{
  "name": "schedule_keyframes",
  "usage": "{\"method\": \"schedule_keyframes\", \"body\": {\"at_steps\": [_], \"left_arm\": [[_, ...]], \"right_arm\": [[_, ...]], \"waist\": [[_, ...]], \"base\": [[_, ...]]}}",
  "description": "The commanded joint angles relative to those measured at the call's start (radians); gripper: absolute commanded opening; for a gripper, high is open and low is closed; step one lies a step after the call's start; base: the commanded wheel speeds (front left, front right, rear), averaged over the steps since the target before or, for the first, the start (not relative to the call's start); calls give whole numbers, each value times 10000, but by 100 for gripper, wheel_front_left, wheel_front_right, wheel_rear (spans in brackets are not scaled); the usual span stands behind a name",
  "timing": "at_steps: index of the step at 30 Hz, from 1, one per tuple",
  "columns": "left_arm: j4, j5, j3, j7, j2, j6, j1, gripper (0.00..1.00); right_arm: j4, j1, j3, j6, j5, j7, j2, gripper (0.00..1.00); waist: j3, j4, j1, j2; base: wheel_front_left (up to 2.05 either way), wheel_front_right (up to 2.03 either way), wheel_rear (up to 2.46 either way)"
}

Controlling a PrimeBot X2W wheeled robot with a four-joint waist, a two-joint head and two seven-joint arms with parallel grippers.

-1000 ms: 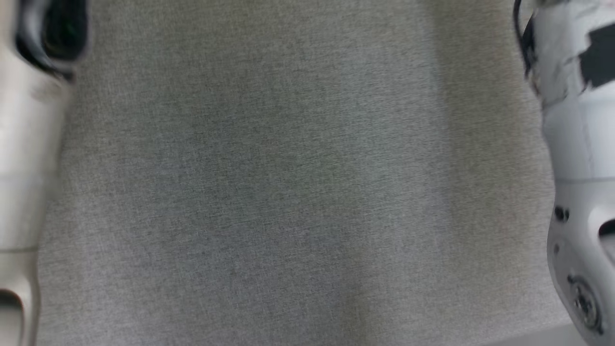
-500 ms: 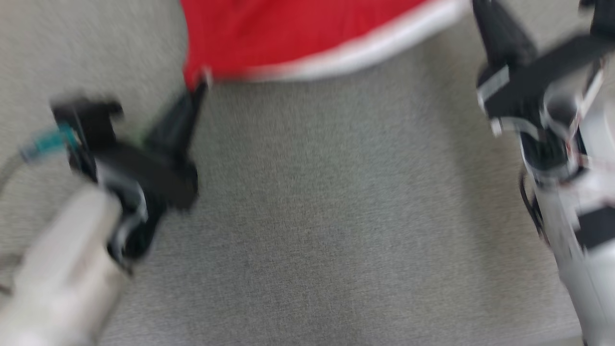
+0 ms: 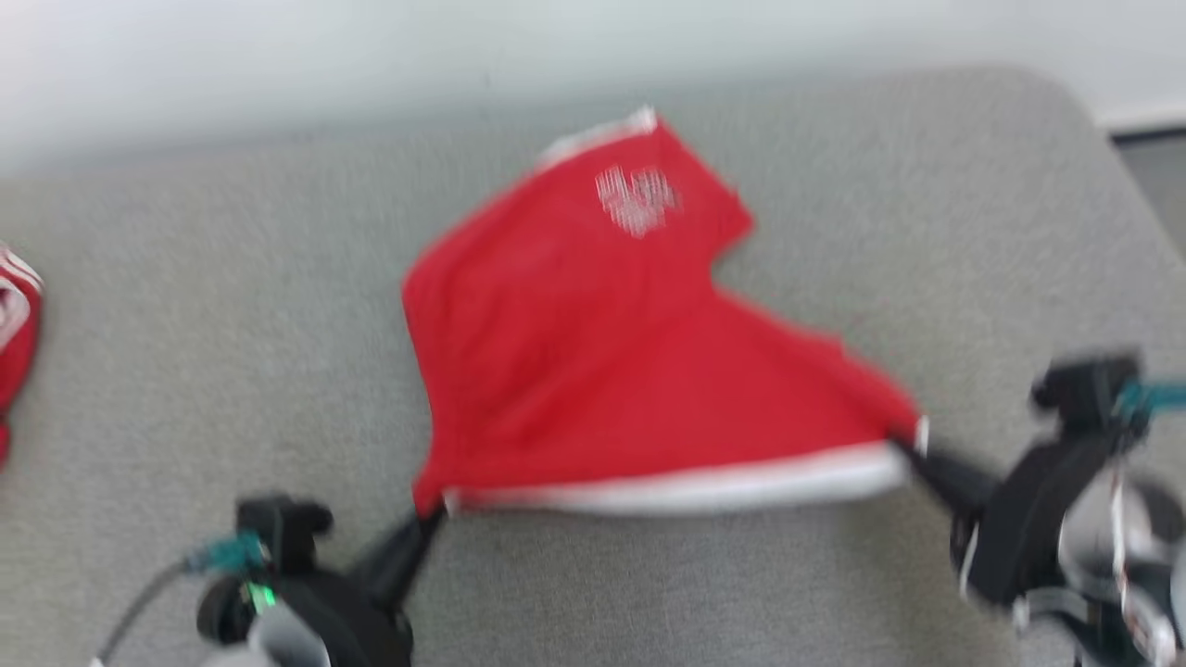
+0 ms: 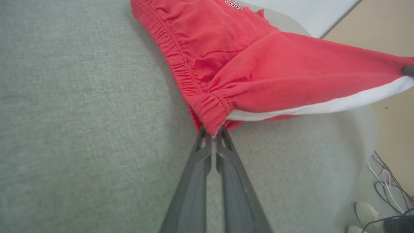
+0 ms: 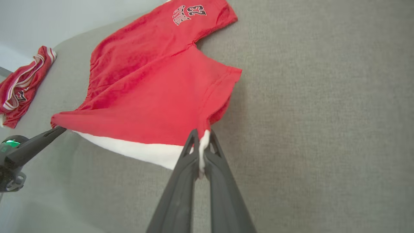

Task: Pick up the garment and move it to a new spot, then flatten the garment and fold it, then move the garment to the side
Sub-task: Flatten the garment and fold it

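- Left gripper point(image 4: 212, 133): fingers pressed narrow together, pinching the gathered elastic corner of the red garment point(image 3: 630, 371) right at their tips.
- Right gripper point(image 5: 200, 140): fingers likewise closed tight, nipping the opposite corner where the white band point(image 3: 704, 486) ends, cloth sandwiched between the tips.
- White band: stretched taut in a straight line from one pair of fingertips to the other, raised off the grey cushion point(image 3: 185, 324). Judged a two-point hold, chosen to keep that edge straight and free of wrinkles.
- Rest of garment: sloping away beyond the fingertips, far leg with the number print point(image 5: 189, 13) lying on the cushion. Probably held this way so that the fabric spreads flat under its own weight.
- Step in hand, as a judgement: carrying or spreading; folding not yet begun.
- Second red garment point(image 5: 19, 84): bunched well apart from both pairs of fingers, out past the left gripper's side. Likely a separate pile, clear of the working area.
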Motion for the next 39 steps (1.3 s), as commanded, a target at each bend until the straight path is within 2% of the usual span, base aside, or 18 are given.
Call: {"method": "schedule_keyframes", "body": {"at_steps": [1, 9, 11, 15, 21, 24, 28, 34, 39], "left_arm": [[-224, 53, -177, 136, 130, 118, 434, 0], [-1592, 638, -1310, 1043, 686, 859, 1740, 0], [-1895, 775, -1665, 1347, 829, 1083, 2123, 0], [-2271, 663, -1793, 1489, 828, 1301, 2406, 0], [-2541, 546, -1629, 1508, 682, 1381, 2100, 0], [-2526, 626, -1561, 1626, 481, 1320, 1662, 0], [-2203, 602, -1359, 1737, 66, 1261, 901, 0], [-1394, 651, -1121, 1805, -848, 1265, -350, 0], [-564, 770, -892, 1661, -1626, 1548, -1262, 0]], "right_arm": [[-311, 638, -145, -22, -173, 499, 145, 0], [-1627, 3784, -1036, -22, -1008, 2912, 855, 0], [-2085, 4612, -1287, -22, -1258, 3661, 838, 0], [-2448, 4786, -1630, -22, -1665, 3730, 908, 0], [-2083, 3824, -1589, -23, -1932, 3089, 765, 0], [-1414, 2843, -1374, -23, -2095, 2705, 558, 0], [-147, 1238, -1020, -23, -2338, 2107, 351, 0], [1993, -1167, -269, -23, -2627, 707, -3, 0], [3816, -2890, 164, -23, -2949, -462, -229, 0]], "waist": [[-1043, 26, 5, 3], [-1514, 335, 5, 3], [-1640, 413, 5, 3], [-1681, 535, 5, 3], [-1637, 761, 5, 3], [-1516, 924, 5, 3], [-1261, 1181, 5, 3], [-568, 1636, 5, 3], [96, 1998, 5, 3]], "base": [[0, 0, 0], [0, 0, 0], [0, 0, 0], [0, 0, 0], [0, 0, 0], [0, 0, 0], [0, 0, 0], [0, 0, 0], [0, 0, 0]]}}
